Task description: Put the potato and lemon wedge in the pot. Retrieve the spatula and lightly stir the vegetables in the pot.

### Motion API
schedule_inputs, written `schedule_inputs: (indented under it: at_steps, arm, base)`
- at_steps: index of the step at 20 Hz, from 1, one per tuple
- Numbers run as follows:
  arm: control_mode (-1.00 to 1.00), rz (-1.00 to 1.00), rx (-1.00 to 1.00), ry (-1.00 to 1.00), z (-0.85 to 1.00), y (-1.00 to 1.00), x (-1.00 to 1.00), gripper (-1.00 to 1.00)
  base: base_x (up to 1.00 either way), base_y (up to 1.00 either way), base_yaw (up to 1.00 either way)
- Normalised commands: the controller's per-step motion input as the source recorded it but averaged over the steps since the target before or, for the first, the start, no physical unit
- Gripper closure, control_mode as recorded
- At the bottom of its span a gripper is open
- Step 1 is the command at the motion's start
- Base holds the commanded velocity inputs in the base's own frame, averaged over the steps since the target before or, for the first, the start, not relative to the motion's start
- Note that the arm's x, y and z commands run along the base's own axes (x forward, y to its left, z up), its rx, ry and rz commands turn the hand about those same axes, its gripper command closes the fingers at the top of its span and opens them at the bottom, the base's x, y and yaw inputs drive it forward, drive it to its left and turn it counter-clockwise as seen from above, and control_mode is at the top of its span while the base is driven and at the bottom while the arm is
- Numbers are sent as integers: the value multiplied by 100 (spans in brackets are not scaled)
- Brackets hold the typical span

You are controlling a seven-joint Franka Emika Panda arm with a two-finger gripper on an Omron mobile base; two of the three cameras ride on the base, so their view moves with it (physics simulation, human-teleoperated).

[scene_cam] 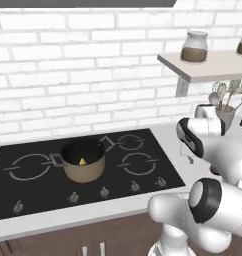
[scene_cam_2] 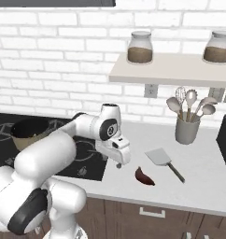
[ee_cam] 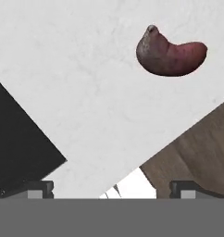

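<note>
So the potato (scene_cam_2: 144, 176) (reddish-brown, kind of curved) is lying on the white worktop (scene_cam_2: 199, 177) near its front edge, right of the cooktop (scene_cam: 43, 187) and just left of the spatula (scene_cam_2: 163, 160). The tool (scene_cam_2: 118, 164) hangs just left of the potato and above the worktop, jaws spread wide with nothing between them. In the hand view the potato (ee_cam: 169, 54) sits up and to the right of centre, so my guess is the tool needs to slide rightward over it before dropping. The potato's long axis runs roughly left-far to right-near in the right base view, so gripping across the short way looks like the sensible bet. The lemon wedge (scene_cam: 82, 161) is already inside the pot (scene_cam: 83, 161), which sits on the cooktop well to the left. Count: one potato, one lemon wedge, one pot, one spatula, one grey utensil cup (scene_cam_2: 187, 130) with several utensils, two jars (scene_cam_2: 140, 47) on the shelf (scene_cam_2: 180, 70). There's only one arm, so no choice there.
</note>
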Motion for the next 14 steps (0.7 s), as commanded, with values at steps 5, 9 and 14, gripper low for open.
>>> schedule_inputs:
  at_steps: [5, 9, 14]
  arm:
    - [-100, 11, -4, 7, -14, -100, 0, -100]
    - [-100, 12, -4, 7, -31, -84, 0, -100]
    - [-100, 19, 0, 1, -45, -53, 0, -100]
  base:
    - [0, 0, 0]
    - [0, 0, 0]
    - [0, 0, 0]
